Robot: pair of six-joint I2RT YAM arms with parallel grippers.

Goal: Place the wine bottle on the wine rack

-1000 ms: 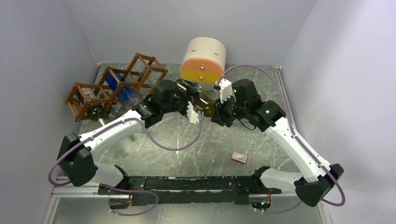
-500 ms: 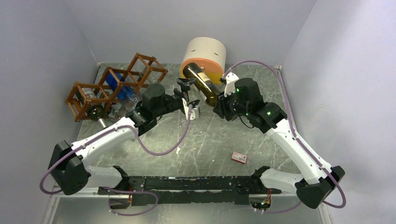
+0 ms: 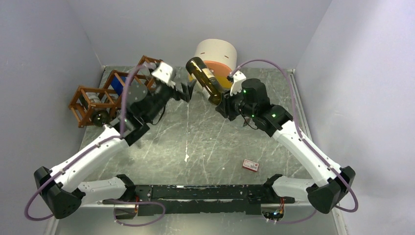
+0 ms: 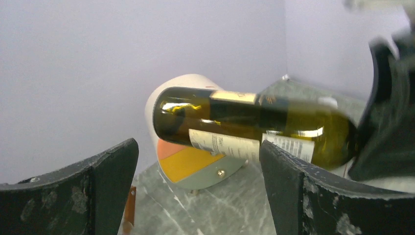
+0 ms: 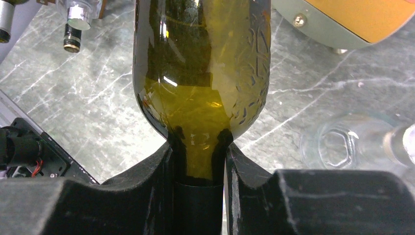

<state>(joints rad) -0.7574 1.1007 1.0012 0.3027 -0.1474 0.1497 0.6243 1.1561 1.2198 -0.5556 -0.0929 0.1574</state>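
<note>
Wine bottle (image 3: 204, 78) of dark green glass hangs tilted in the air in front of the round cabinet (image 3: 218, 49), its neck pinched between the jaws of the right gripper (image 5: 198, 164) and its base raised toward the back. The left gripper (image 3: 187, 91) is just beside it, jaws spread wide and holding nothing. The wine rack (image 3: 115, 90) sits at the back left, apart from the bottle.

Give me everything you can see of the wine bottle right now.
The bottle is dark olive-green glass with a white label and gold band. It is off the table, tilted, base toward the back-left, in front of the round cabinet. The right end effector is shut on its neck; nothing else touches it.
</note>
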